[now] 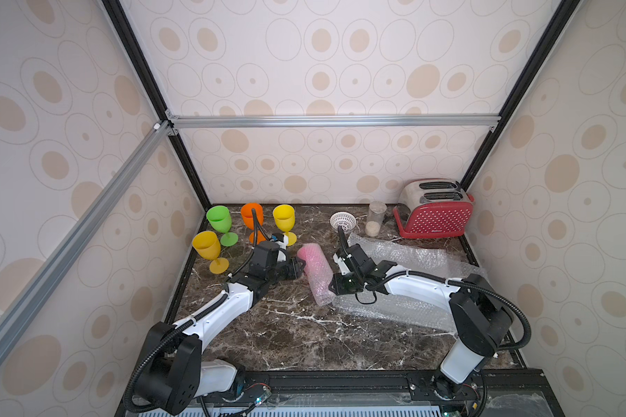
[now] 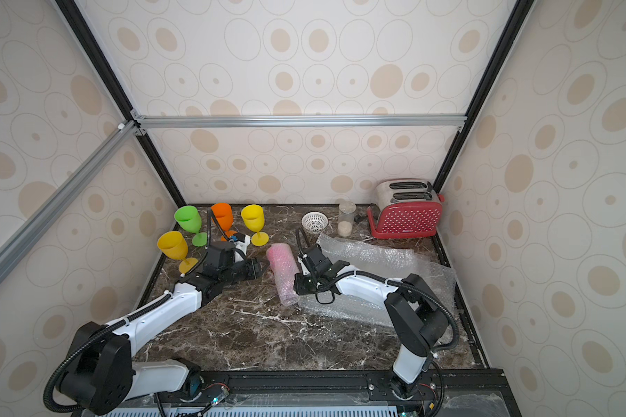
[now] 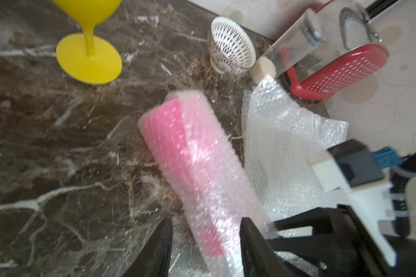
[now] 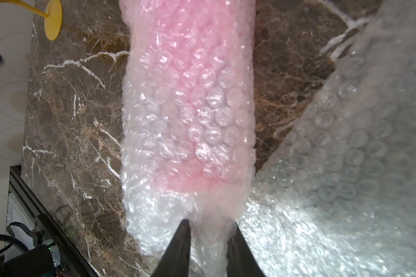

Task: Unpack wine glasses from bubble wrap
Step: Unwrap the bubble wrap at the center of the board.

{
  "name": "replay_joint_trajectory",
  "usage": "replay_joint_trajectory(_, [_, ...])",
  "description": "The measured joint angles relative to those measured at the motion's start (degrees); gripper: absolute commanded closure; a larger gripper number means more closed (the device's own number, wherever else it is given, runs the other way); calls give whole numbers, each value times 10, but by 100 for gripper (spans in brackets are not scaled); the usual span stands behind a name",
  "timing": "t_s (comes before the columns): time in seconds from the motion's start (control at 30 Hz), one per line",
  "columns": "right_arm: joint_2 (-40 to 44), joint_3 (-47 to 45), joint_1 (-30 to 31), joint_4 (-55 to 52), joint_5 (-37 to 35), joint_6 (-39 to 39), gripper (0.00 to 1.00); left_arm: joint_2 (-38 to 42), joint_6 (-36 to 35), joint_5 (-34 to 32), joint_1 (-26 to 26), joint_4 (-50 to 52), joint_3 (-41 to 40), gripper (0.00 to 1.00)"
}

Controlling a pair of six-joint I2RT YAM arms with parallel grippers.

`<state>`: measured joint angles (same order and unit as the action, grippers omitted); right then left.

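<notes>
- Your right end effector point(image 4: 210, 224) is pinching the near end of the bubble wrap tube point(image 1: 317, 274), pink glass point(image 3: 168, 134) inside, lying on the table point(image 1: 268, 335).
- Your left end effector point(image 3: 205, 219) is spread, just left of and above that tube.
- Beyond it stand the green glass point(image 1: 218, 218), orange glass point(image 1: 249, 214) and two yellow glasses point(image 1: 283, 216), all bare.

Between left gripper point(image 3: 205, 230) and right gripper point(image 4: 210, 225): pink glass point(image 1: 308, 254) lying in bubble wrap tube point(image 1: 320, 289). Beyond left: green glass point(image 1: 218, 218), orange glass point(image 1: 251, 213), two yellow glasses point(image 1: 283, 216) upright. Beside right: flat sheets point(image 1: 412, 256).

Oval-patterned walls point(image 1: 340, 54), marble tabletop point(image 1: 286, 335)
</notes>
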<state>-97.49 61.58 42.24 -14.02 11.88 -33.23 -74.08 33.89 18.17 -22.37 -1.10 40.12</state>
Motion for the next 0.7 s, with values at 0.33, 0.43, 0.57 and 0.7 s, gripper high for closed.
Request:
replay_joint_trajectory(0.33, [0, -9, -11, -1, -2, -2, 73, -39, 70, 93, 1, -111, -84, 44])
replay_joint_trajectory(0.43, [0, -14, -14, -1, -3, -3, 73, -58, 97, 129, 1, -181, -101, 42])
replay_joint_trajectory(0.57, [0, -16, -15, -1, -3, -4, 73, -90, 116, 151, 1, -225, -108, 43])
replay_joint_trajectory(0.7, [0, -18, -15, 2, 0, -4, 73, -114, 126, 155, 1, -250, -108, 44])
